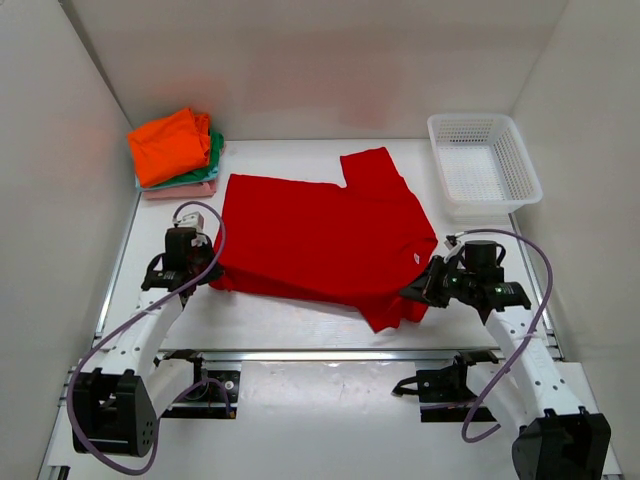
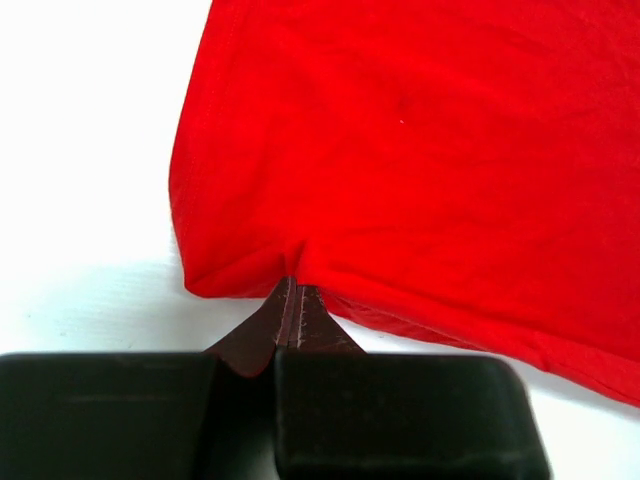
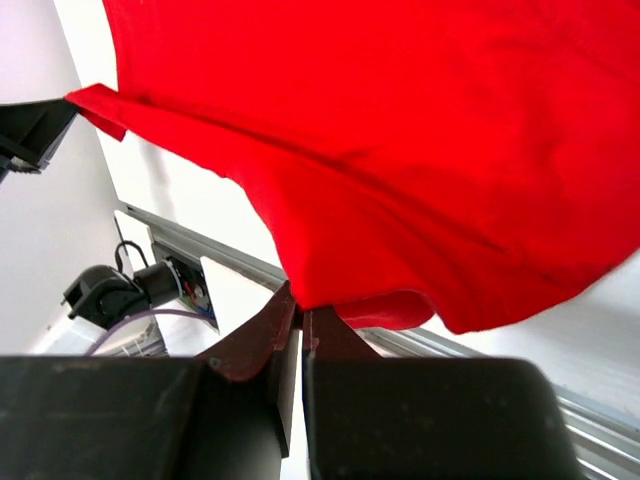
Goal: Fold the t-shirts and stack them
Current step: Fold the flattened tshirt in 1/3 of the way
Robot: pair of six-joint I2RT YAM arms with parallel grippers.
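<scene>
Red t-shirt [image 1: 320,235]: lying spread on the table [image 1: 280,325], its near edge hanging clear at the right.
Left gripper [image 2: 295,292]: jaws closed tight, pinching the shirt's near-left corner.
Right gripper [image 3: 300,315]: jaws pressed together, gripping the near hem by the sleeve.
Doing it well: both arms should be travelling evenly together, cloth taut with no sag, laying the edge flush on the far one.
Folded stack [image 1: 175,150]: sitting far-left, close beside the shirt.

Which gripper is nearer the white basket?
Right. The right gripper pinches the red shirt on the basket's near side; the left gripper pinches the opposite edge, across the shirt.
</scene>
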